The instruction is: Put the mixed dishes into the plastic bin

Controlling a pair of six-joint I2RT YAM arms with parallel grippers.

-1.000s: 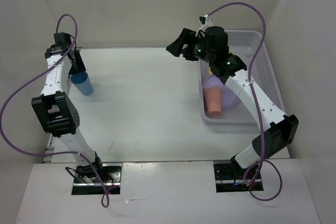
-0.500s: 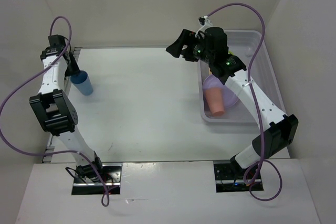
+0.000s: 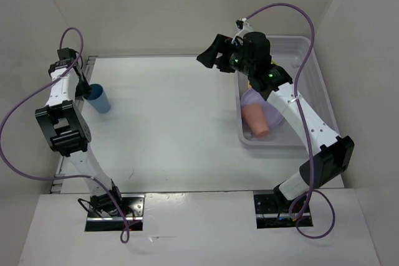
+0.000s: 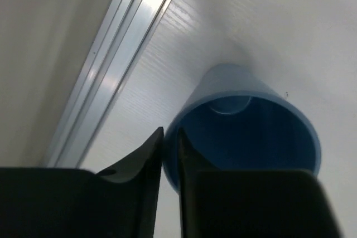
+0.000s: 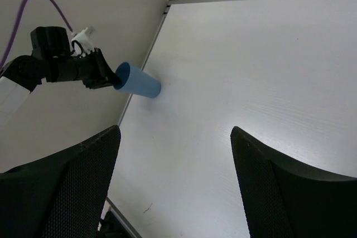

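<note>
**A:** How much is in the bin (image 3: pixel 300 53)?

**B:** A pink cup (image 3: pixel 257 121) and a purple plate (image 3: pixel 252 99) lie inside. The blue cup (image 3: pixel 98 99) stands well left of the bin, and the left gripper (image 4: pixel 170 135) is pinching its rim.

**A:** And the right gripper (image 3: pixel 215 55)?

**B:** Spread wide and empty, high above the table, left of the bin. Its arm (image 3: pixel 293 107) covers part of the bin, so I can't see any other plates.

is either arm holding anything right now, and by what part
The left gripper pinches the blue cup by its rim, one finger inside, one outside. The right gripper is open and empty.
</note>
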